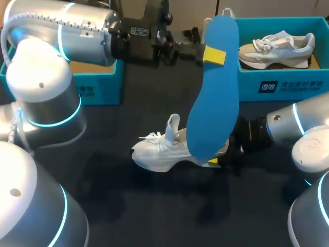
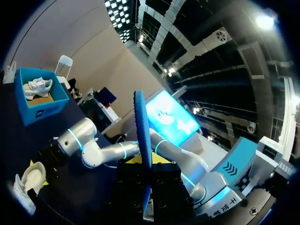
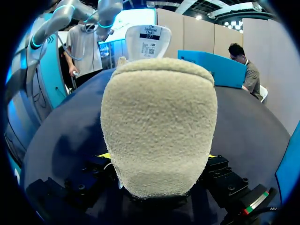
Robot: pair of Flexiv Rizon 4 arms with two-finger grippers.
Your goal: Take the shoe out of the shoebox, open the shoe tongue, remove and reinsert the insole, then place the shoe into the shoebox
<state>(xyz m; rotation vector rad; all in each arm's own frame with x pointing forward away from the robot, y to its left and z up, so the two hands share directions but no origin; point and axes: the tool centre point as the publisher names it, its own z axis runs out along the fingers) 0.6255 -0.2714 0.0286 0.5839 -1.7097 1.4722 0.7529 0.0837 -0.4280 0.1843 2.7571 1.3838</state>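
Left hand [image 1: 208, 54] pinching blue insole [image 1: 213, 103] held high, right hand [image 1: 226, 154] clamped on heel of white shoe [image 1: 159, 152], mid tabletop [image 1: 154, 206]

Insole [image 1: 213, 87] covers the shoe [image 1: 159, 152] heel and part of right gripper [image 1: 216, 160] from above. Right wrist view: heel fills it, jaws visible with yellow slivers either side. Left shoebox [image 1: 96, 85] is mostly behind left arm [image 1: 49, 56].
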